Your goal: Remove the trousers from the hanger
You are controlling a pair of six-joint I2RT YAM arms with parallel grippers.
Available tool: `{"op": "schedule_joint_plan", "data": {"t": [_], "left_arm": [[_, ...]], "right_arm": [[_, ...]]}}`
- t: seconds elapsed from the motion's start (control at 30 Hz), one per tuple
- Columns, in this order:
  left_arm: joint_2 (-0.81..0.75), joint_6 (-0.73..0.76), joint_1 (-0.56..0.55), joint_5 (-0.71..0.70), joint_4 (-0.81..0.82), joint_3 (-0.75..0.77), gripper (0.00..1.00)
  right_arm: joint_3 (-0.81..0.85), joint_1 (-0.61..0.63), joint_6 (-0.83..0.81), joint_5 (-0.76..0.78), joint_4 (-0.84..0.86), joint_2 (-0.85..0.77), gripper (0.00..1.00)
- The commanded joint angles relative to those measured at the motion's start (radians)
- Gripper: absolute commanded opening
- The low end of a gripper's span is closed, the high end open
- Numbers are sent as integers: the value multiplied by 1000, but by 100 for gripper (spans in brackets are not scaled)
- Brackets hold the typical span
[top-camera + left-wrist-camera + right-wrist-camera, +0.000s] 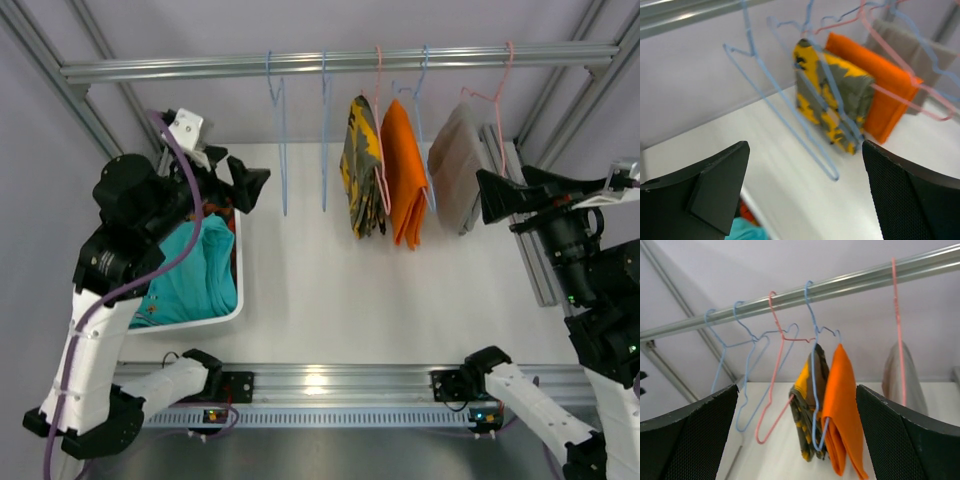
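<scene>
Trousers (405, 175) are hanging folded over thin wire hangers while both grippers are moving with jaws spread and empty.

The right gripper (485, 197) is pointing at the soft beige pair (455, 160) just beside it near the tabletop's right edge, so that arm looks the nearer; the orange and camouflage pair (362, 165) are draping straight down further left. The left gripper (245, 185) is hovering over the white bin (238, 270) at the left edge, where a teal pair (190, 275) is lying.
</scene>
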Motion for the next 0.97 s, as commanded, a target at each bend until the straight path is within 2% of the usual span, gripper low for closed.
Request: {"op": "schedule_joint_plan", "data": {"t": [0.0, 0.07, 0.1, 0.2, 0.3, 0.33, 0.47, 0.6, 0.93], "left_arm": [[-106, 192, 80, -104, -48, -108, 99], [-148, 213, 154, -162, -38, -167, 99], [-190, 217, 224, -216, -38, -193, 99], [-272, 233, 334, -268, -45, -296, 99], [-326, 240, 379, -360, -53, -389, 99], [-338, 237, 386, -432, -50, -435, 99], [-406, 243, 402, -532, -33, -495, 99], [-435, 241, 413, -549, -34, -494, 99], [-441, 181, 425, -532, -30, -463, 99]], "right_arm": [[-46, -56, -90, 18, -53, -49, 99], [-72, -84, -128, 12, -61, -76, 99], [-101, -105, -148, 1, -61, -101, 99], [-162, -136, -208, -5, -64, -164, 99], [-222, -170, -235, -4, -67, -218, 100], [-237, -179, -236, -11, -64, -230, 99], [-328, -213, -228, -54, -70, -280, 99], [-394, -237, -220, -62, -65, -310, 99], [-385, -247, -203, -65, -55, -320, 99]]}}
